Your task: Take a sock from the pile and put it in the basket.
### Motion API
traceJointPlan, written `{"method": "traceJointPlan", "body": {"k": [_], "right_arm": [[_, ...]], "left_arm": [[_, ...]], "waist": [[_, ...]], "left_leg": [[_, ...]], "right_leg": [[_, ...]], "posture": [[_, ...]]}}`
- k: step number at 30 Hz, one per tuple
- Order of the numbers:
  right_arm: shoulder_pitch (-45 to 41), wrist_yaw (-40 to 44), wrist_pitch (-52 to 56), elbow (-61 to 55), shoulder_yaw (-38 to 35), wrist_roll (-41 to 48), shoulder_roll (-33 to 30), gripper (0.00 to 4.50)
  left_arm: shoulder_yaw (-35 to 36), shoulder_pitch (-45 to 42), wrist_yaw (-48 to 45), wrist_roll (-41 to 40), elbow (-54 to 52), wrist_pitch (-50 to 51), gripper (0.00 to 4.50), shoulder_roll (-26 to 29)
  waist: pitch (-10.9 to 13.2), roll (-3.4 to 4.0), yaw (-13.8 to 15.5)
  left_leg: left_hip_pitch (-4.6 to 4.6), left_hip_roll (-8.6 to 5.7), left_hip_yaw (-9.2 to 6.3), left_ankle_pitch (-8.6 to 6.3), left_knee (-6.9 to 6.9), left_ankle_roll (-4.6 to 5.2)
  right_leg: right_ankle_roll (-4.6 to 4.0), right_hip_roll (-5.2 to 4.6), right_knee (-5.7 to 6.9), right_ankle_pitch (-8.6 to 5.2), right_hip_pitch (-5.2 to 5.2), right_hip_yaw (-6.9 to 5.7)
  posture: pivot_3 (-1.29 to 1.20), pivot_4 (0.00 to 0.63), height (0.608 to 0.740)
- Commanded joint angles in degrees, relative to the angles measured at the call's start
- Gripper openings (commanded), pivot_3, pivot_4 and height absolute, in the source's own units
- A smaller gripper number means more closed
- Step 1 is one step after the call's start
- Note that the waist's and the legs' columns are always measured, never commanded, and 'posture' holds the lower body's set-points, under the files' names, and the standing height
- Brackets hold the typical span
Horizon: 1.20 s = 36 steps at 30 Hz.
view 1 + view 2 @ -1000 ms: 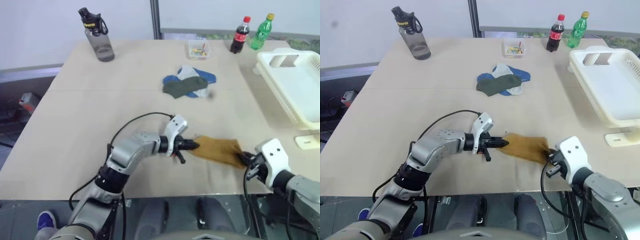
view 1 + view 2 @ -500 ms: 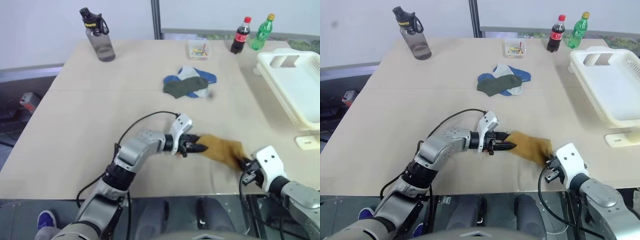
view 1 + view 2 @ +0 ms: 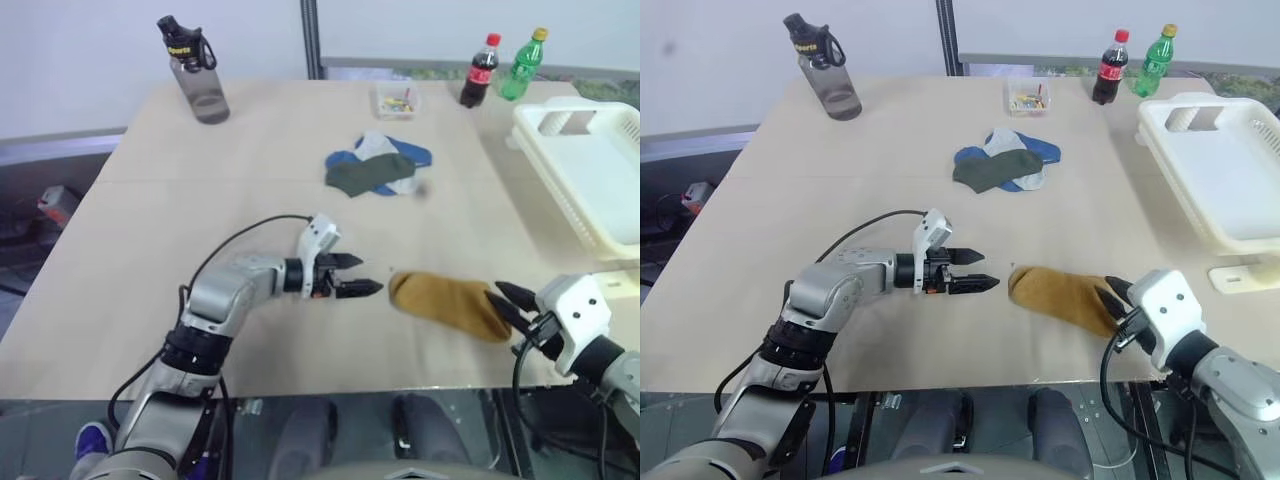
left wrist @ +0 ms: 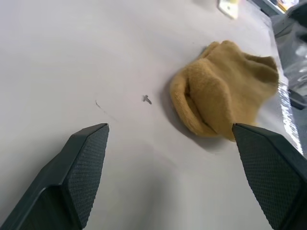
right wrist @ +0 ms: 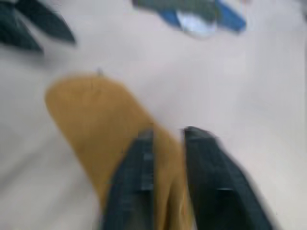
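while the mustard sock [image 3: 447,304] lies on the counter's [image 3: 250,190] near edge, the right gripper [image 3: 508,305] is closing on its right end, and the left gripper [image 3: 352,276] has its jaws spread, empty. the basket [image 3: 590,180], far right, awaits it; the pile [image 3: 377,167] sits beyond.

Bright even light, soft faint shadows on table [image 3: 200,220], right wrist view motion-blurred

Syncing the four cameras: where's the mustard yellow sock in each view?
Left eye: mustard yellow sock on the table's near edge, right of centre.
Right eye: same spot, just right of centre.
Left wrist: upper right, bunched.
Right wrist: centre, between the right gripper's closing fingers.
Shared landmark: the open left gripper beside it.
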Motion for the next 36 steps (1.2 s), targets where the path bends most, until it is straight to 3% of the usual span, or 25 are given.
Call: {"method": "traceJointPlan", "body": {"k": [1,7,16,29,36], "right_arm": [[-2.8,1.29,-1.88,4.9,4.75,-1.15,-0.21,0.07],[-3.76,4.13,-7.56,18.06,14.1,-9.41,-3.85,0.07],[-3.4,4.98,-8.88,16.41,13.63,-8.67,-3.67,0.07],[-1.53,4.84,-7.5,12.84,10.81,-7.34,-4.0,0.07],[-0.59,4.62,-7.44,12.09,10.62,-7.56,-3.84,0.07]], "left_arm": [[-2.04,-2.21,-0.29,-1.15,1.57,3.82,4.42,-2.24],[-4.31,-5.74,1.57,-1.37,4.25,12.07,4.42,-6.56],[-4.19,-10.16,0.89,-6.89,6.16,25.47,4.42,-10.46],[-2.6,-13.41,-5.54,-10.46,10.16,17.43,4.42,-18.4],[-5.64,-13.66,-8.02,-6.75,14.19,9.89,4.42,-19.53]], "waist": [[0.0,-0.01,0.16],[-0.02,0.01,0.92],[-0.14,-0.01,0.98],[-0.12,-0.02,0.99],[-0.12,-0.01,1.01]], "left_leg": [[0.0,0.0,-0.01,0.0,0.0,0.0],[-0.02,-0.14,-0.01,0.0,0.0,0.0],[0.04,-0.11,-0.03,0.0,0.0,0.0],[0.0,-0.12,-0.02,0.0,0.0,-0.01],[-0.01,-0.12,-0.02,0.0,0.0,-0.01]], "right_leg": [[0.0,0.0,0.0,0.0,-0.01,-0.02],[0.0,-0.02,-0.05,0.0,0.01,-0.03],[0.0,0.01,-0.03,0.0,0.06,-0.04],[0.0,-0.01,-0.03,0.0,0.03,-0.02],[-0.01,-0.01,-0.04,0.0,0.02,-0.02]], "posture": [[0.0,0.15,0.74],[0.0,0.15,0.74],[0.0,0.15,0.74],[0.0,0.15,0.74],[0.0,0.15,0.74]]}}
